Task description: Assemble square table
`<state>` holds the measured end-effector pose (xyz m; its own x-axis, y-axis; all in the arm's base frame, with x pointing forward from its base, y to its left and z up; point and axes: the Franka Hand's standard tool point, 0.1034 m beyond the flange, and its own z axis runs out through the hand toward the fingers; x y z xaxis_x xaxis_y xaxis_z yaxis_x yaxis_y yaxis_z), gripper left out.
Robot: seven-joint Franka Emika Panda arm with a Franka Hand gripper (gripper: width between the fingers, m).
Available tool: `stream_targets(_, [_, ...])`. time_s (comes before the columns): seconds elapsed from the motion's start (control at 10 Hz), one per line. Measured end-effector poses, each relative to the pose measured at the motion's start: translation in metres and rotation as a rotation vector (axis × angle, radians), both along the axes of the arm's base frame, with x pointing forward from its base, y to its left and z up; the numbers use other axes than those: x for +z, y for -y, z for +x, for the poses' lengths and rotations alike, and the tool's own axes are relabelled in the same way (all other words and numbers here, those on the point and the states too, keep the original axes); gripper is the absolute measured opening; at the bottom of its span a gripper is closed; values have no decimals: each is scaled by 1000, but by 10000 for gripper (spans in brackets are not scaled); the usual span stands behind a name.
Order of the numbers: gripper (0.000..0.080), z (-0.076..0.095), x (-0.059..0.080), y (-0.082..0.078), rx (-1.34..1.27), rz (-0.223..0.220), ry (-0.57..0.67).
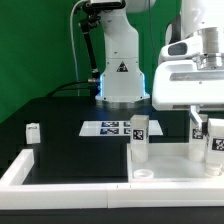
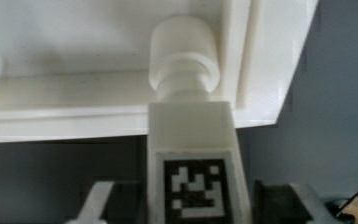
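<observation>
The gripper [image 2: 190,205] is clamped on a white leg [image 2: 194,140] with its tag facing the wrist camera. The leg's rounded tip apparently sits in a corner of the white, raised-rim square top [image 2: 87,95], at the exterior view's right.

White arm [image 1: 122,45], white and silver joints, white hand [image 1: 208,125]

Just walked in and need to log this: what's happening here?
The robot's gripper holds one tagged white leg at a corner of the square table top. A second leg appears to stand upright on the top; a third leg lies apart at the exterior view's left.
</observation>
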<state>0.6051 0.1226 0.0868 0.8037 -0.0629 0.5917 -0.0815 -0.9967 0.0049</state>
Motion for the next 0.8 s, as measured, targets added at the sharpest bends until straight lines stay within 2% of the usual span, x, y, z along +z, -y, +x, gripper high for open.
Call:
stream_targets(0.3, [285, 0, -10, 1, 3, -12, -6])
stream_targets(0.7, [285, 0, -11, 4, 4, -16, -6])
stream_targets(0.8, [454, 0, -11, 4, 5, -17, -6])
